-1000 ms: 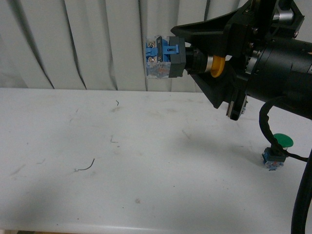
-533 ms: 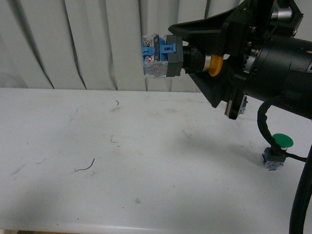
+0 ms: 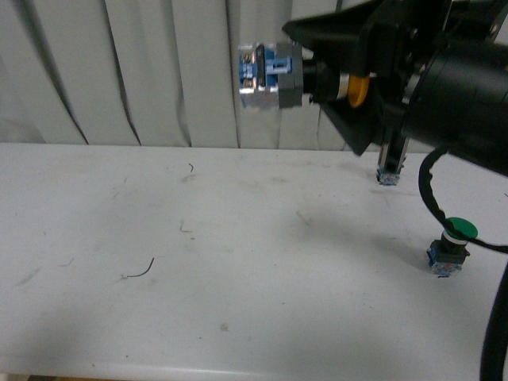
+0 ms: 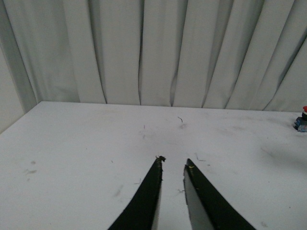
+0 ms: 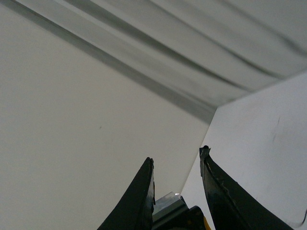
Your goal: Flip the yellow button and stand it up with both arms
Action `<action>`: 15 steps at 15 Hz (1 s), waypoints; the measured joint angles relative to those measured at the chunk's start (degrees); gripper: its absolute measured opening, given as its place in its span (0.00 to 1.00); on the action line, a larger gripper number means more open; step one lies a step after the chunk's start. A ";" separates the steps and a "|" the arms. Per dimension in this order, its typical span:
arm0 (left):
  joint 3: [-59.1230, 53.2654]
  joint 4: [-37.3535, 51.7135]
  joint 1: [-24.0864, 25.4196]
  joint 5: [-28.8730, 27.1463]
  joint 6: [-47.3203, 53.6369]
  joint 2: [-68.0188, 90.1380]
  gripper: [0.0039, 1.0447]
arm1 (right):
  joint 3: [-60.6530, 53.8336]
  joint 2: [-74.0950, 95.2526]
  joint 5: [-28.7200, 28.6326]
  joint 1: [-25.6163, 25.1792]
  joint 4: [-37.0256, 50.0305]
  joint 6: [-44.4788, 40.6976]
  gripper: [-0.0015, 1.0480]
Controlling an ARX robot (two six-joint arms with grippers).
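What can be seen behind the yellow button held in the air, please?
Only the pale pleated curtain shows behind the yellow button. The right tool gripping it hides part of its cap and anything behind that.

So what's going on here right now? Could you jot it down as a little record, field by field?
Held item: yellow button, small push switch with orange-yellow cap and blue boxy base, sideways in mid-air
Right gripper: shut on the yellow button
Left gripper: open, empty, over the white table
On table: green-capped push button, upright, toward the robot's right
Backdrop: pale pleated curtain
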 joint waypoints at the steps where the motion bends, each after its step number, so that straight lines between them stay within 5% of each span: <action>1: 0.00 0.00 0.00 0.00 0.00 0.00 0.28 | 2.10 -1.36 3.30 -0.28 -2.43 -6.91 0.29; 6: 0.00 0.02 0.00 0.00 0.00 0.00 0.89 | 13.55 -2.12 29.42 -6.60 -40.59 -48.28 0.29; 7: 0.00 0.00 0.00 0.00 0.04 0.00 0.95 | 15.08 -2.03 33.81 -8.28 -42.75 -55.10 0.29; 10: 0.00 0.00 0.00 0.00 0.04 0.00 0.94 | 18.67 1.55 38.62 -11.58 -46.49 -63.14 0.29; 15: 0.00 0.00 0.00 0.00 0.04 0.00 0.94 | 20.98 4.59 38.60 -12.50 -48.57 -63.08 0.29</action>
